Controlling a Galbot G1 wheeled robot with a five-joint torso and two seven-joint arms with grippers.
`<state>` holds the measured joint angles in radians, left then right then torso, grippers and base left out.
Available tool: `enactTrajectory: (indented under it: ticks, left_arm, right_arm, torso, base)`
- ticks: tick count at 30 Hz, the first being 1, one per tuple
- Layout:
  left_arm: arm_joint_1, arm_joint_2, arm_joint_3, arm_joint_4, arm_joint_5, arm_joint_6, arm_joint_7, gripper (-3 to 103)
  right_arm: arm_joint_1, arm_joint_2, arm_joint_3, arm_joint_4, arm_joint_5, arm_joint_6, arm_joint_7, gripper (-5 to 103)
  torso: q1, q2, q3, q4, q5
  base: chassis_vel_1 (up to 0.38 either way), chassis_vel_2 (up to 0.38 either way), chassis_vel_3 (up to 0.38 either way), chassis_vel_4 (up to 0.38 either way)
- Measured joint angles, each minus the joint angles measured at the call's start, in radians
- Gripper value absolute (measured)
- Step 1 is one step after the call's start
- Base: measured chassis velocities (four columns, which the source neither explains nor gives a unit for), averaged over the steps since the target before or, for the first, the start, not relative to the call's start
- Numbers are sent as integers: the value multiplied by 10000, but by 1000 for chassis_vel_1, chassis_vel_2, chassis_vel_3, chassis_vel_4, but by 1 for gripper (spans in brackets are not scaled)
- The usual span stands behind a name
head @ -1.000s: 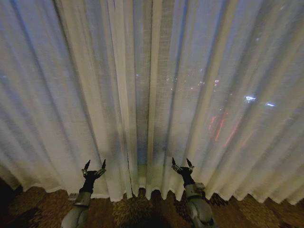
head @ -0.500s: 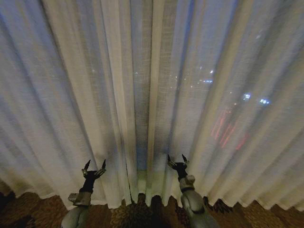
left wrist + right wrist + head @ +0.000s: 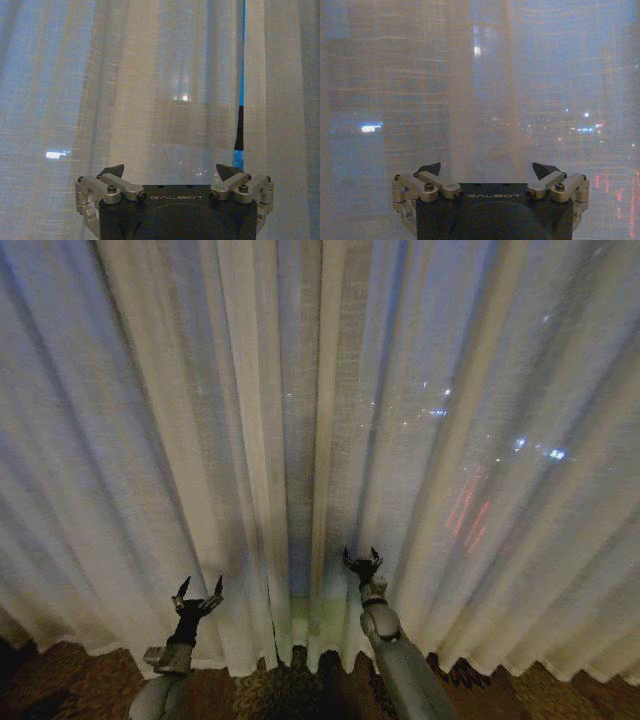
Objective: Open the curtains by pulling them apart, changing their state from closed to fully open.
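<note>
The curtains (image 3: 320,420) hang closed ahead (city lights blur through them). The left gripper (image 3: 199,589) and right gripper (image 3: 361,556) hover low, fingers spread, holding nothing. Contact with the fabric is hard to judge.

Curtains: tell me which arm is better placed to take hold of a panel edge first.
Probably the right. The right gripper is open and raised close against the curtains beside the centre folds. The left gripper, also open, sits lower and farther from them.
</note>
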<state>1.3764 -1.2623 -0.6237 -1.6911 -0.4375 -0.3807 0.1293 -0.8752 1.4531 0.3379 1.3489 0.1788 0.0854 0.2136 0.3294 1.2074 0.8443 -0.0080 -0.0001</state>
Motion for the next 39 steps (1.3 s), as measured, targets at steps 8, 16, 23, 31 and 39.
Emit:
enactTrajectory:
  ticks: [8, 16, 23, 31, 39]
  left_arm:
    - [0, 0, 0, 0, 0, 0, 0, 100]
    - [0, 0, 0, 0, 0, 0, 0, 100]
    - [0, -1, 0, 0, 0, 0, 0, 100]
    - [0, 0, 0, 0, 0, 0, 0, 100]
    - [0, -1, 0, 0, 0, 0, 0, 100]
  right_arm:
    - [-22, -53, 102, -215, -14, 211, -105, 83]
    - [-314, -31, 201, 85, -135, 262, -156, 56]
    - [-435, 46, 231, 254, -26, 287, -275, 34]
    - [-589, -31, 336, 447, 133, 354, -460, 3]
    - [-803, -111, 435, 662, 680, 530, -772, 0]
  torso:
    - [1, -1, 1, 0, 0]
    - [1, 0, 0, -1, 1]
    - [1, 1, 0, 0, 1]
    - [1, 0, 0, 0, 0]
    - [1, 0, 0, 0, 1]
  base:
    - [0, 0, 0, 0]
    - [0, 0, 0, 0]
    - [0, 0, 0, 0]
    - [0, 0, 0, 0]
    - [0, 0, 0, 0]
